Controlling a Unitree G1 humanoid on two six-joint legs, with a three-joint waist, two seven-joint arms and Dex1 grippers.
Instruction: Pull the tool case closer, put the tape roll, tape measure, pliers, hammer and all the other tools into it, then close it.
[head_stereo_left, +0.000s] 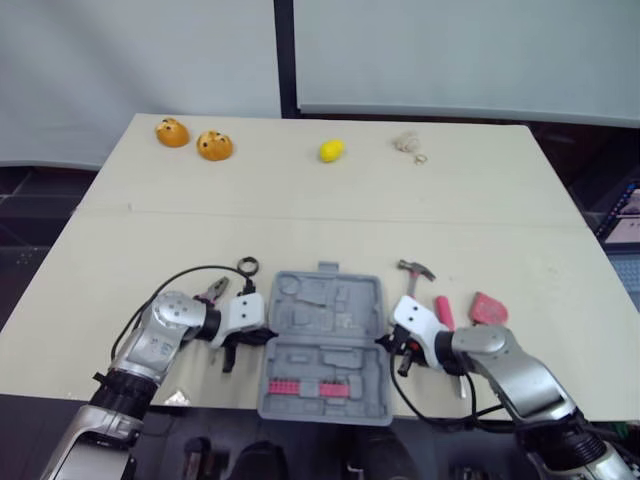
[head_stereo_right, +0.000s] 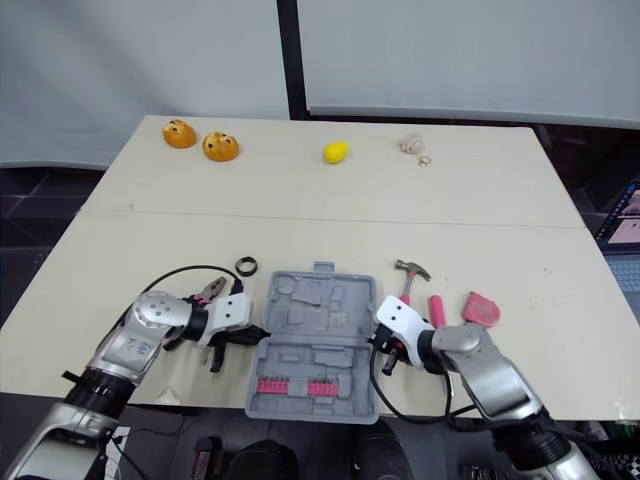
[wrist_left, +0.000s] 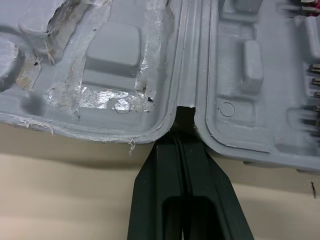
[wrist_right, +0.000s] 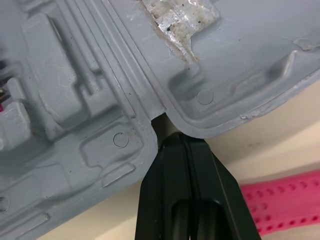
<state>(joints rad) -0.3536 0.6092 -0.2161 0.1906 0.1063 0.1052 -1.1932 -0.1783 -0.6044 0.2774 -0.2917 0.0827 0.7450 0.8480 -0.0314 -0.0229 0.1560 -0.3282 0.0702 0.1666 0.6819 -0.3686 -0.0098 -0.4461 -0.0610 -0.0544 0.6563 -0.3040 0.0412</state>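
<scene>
"Lying open and flat near the table's (head_stereo_left: 300, 200) front edge, the tool case (head_stereo_left: 325, 340) has a gripper at each side. Why there?"

"Each one sits at the hinge line. The left gripper (wrist_left: 185, 139) has its two black fingers pressed together, with the tips poked into the notch where lid and base meet. The right gripper (wrist_right: 171, 139) does the same on the opposite side. My guess is that wedging into both notches lets the arms drag the case evenly, without twisting it."

"So nothing is pinched?"

"It seems not. The fingers close on each other and only touch the case's rim."

"And the tools?"

"None are packed yet. The pliers (head_stereo_left: 212, 291) and tape roll (head_stereo_left: 247, 266) lie just beside the left gripper. The hammer (head_stereo_left: 412, 272) and a pink-handled tool (head_stereo_left: 444, 313) are next to the right one. A pink rounded object (head_stereo_left: 489, 308), perhaps the tape measure, lies beyond them. Only a row of pink bits (head_stereo_left: 308, 388) sits in the base."
</scene>
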